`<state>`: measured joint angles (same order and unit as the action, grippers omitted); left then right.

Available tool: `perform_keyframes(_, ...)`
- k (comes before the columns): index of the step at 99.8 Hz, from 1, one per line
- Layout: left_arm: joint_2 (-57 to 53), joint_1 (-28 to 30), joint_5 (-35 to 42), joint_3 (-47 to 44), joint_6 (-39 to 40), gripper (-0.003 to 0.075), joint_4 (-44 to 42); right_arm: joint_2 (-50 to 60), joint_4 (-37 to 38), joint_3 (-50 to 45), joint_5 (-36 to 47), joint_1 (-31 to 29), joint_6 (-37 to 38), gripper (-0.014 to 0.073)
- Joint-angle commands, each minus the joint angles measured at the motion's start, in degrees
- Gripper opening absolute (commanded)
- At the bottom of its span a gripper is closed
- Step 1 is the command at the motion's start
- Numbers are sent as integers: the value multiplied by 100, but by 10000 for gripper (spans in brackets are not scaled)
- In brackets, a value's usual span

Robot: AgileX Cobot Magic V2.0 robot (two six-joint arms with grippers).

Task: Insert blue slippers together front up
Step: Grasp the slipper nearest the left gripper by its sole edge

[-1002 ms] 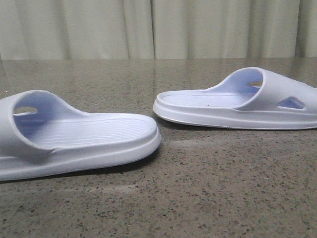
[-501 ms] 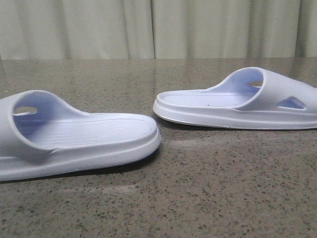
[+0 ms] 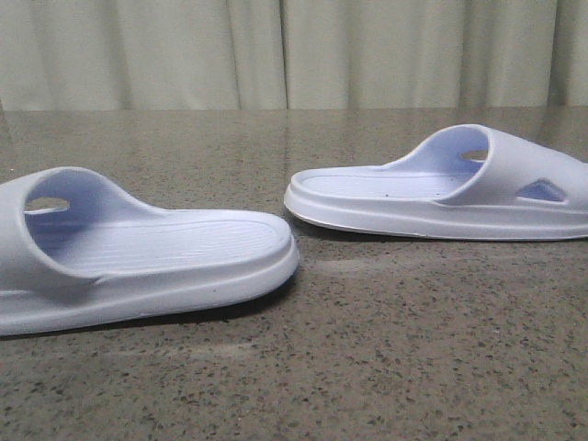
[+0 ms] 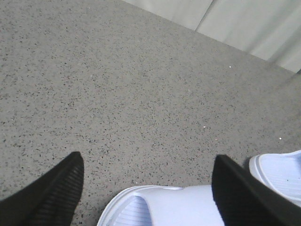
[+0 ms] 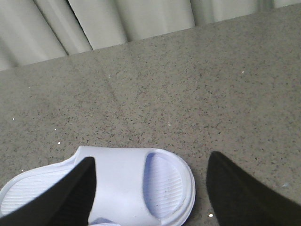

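Clearly nothing is joined yet. On the speckled worktop (image 3: 386,367), the near slipper (image 3: 147,253) lies sole down at front left, its heel end toward the far slipper (image 3: 441,193), which lies further back on the right; the two are apart, both untouched. Each tool hangs released above its own slipper: left tool (image 4: 148,188), right tool (image 5: 150,188), jaws spread wide and empty. All gripping, lifting and nesting remains. Curtains (image 3: 294,50) close the background.
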<state>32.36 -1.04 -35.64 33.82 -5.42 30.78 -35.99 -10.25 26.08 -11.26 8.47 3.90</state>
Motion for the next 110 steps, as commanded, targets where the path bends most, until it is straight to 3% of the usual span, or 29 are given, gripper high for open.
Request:
perform_keyframes(1, 123, 15, 470, 36, 445, 513, 190, -49, -15, 210, 548, 8, -18, 445)
perform_keyframes(37, 695, 15, 600, -550, 1303, 510, 236, -49, -15, 210, 561, 8, -18, 445)
perform_keyframes(110, 1716, 15, 121, -698, 1310, 510, 938, -49, -15, 210, 574, 8, -18, 445)
